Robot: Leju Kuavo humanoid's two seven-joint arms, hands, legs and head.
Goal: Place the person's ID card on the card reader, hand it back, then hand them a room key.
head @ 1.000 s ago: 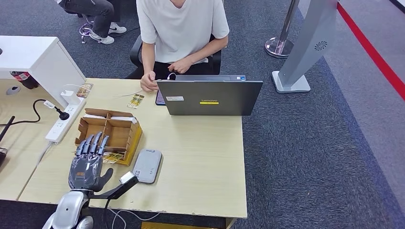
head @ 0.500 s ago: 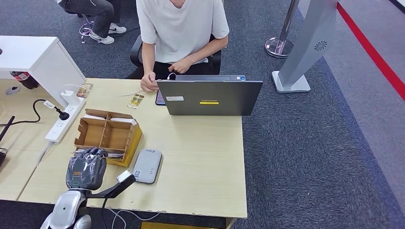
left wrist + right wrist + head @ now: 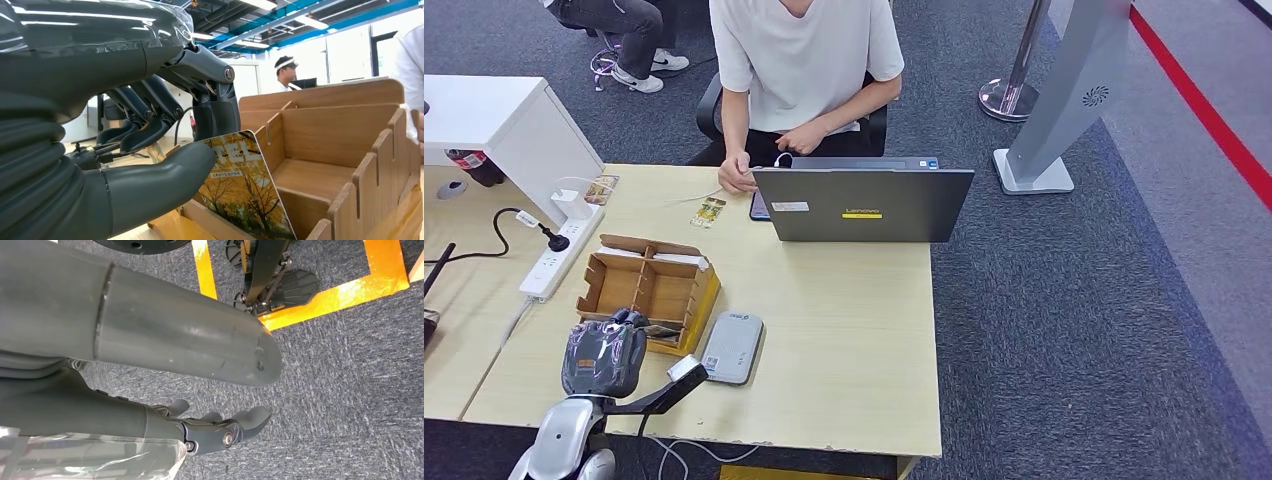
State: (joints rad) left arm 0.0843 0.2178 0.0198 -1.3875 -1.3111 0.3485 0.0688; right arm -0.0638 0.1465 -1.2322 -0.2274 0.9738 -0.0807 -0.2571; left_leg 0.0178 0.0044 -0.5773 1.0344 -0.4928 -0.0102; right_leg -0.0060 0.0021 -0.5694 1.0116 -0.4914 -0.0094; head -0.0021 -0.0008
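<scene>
My left hand (image 3: 604, 357) is at the near end of the cardboard divider box (image 3: 646, 290), fingers curled down. In the left wrist view its thumb and fingers (image 3: 150, 100) pinch a room key card (image 3: 242, 195) printed with yellow autumn trees, standing in the box (image 3: 340, 135). The card's edge peeks out beside the hand (image 3: 661, 331). The grey card reader (image 3: 731, 347) lies flat just right of the box with nothing on it. A small yellow card (image 3: 710, 211) lies near the seated person's hand (image 3: 736, 178). My right hand (image 3: 215, 432) hangs over the carpet, holding nothing, fingers loosely apart.
A person in a white shirt (image 3: 802, 60) sits behind an open grey laptop (image 3: 862, 205) at the table's far edge. A white power strip (image 3: 559, 255) with a plugged cable lies left of the box. A white cabinet (image 3: 494, 120) stands at far left.
My left hand's fingers, stretched over the box a second ago, have curled down and closed on the key card. The box has shifted slightly.
</scene>
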